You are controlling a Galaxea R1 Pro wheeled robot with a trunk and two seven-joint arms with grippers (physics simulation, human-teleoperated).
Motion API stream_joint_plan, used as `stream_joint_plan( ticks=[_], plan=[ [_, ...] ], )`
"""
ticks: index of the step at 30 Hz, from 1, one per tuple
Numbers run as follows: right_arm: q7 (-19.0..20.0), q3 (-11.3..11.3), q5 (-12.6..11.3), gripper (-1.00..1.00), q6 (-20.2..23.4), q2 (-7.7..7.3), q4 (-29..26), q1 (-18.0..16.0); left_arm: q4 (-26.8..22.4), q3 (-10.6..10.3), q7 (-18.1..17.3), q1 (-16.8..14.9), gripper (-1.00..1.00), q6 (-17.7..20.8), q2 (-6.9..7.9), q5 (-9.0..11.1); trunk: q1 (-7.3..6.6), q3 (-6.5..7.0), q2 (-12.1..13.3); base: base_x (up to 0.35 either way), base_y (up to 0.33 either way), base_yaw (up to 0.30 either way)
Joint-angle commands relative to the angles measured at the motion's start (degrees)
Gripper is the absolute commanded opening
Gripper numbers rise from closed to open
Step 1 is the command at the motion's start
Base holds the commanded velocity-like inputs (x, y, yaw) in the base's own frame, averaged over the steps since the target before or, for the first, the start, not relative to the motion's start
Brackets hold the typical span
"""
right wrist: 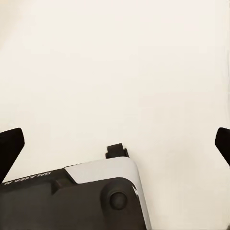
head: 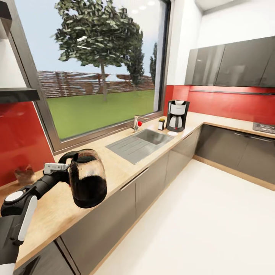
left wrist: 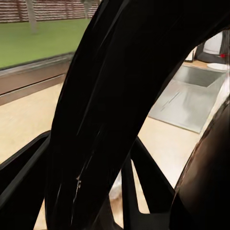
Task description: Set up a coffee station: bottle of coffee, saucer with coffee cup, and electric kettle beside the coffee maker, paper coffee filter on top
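My left gripper [head: 63, 168] is shut on the handle of the dark, glassy electric kettle [head: 87, 179], holding it in the air over the wooden countertop's [head: 114, 168] front edge. In the left wrist view the black kettle handle [left wrist: 110, 96] runs between the fingers [left wrist: 151, 175]. Far along the counter, in the corner, stands the black and silver coffee maker [head: 177, 114]. A small bottle [head: 162, 124] is beside it and a white saucer [head: 172, 133] lies in front. My right gripper [right wrist: 116, 143] hangs open over the pale floor with nothing between its fingers.
A steel sink [head: 139, 143] with a faucet [head: 136, 123] lies in the counter between the kettle and the coffee maker. A brownish object [head: 25, 173] sits by the red wall at left, under a dark shelf [head: 17, 93]. Grey cabinets line the white floor [head: 198, 221].
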Motion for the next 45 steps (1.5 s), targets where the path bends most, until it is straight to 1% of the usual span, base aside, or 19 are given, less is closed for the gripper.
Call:
stream_joint_plan(
  ticks=[1, 23, 37, 45],
  plan=[
    [-0.2, 0.5, -0.5, 1.0, 0.0, 0.0, 0.0, 0.0, 0.0, 0.1, -0.1, 0.0, -1.0, 0.5, -0.01, 0.7, 0.03, -0.13, -0.1, 0.0, 0.0, -0.3],
    [-0.2, 0.5, -0.5, 1.0, 0.1, -0.26, 0.0, 0.0, 0.1, 0.1, -0.1, 0.0, -1.0, 0.4, -0.03, 0.7, 0.03, -0.13, -0.1, 0.0, -0.007, -0.3],
    [-0.2, 0.5, -0.5, 1.0, 0.1, -0.26, 0.0, 0.0, 0.1, 0.1, -0.1, 0.0, -1.0, 0.5, -0.12, 0.7, 0.03, -0.13, -0.1, 0.003, -0.256, -0.3],
    [-0.2, 0.5, -0.5, 1.0, 0.1, -0.26, 0.0, 0.0, 0.1, 0.1, -0.1, 0.0, -1.0, 0.5, -0.12, 0.7, 0.03, -0.13, -0.1, 0.186, -0.226, -0.3]
  ],
)
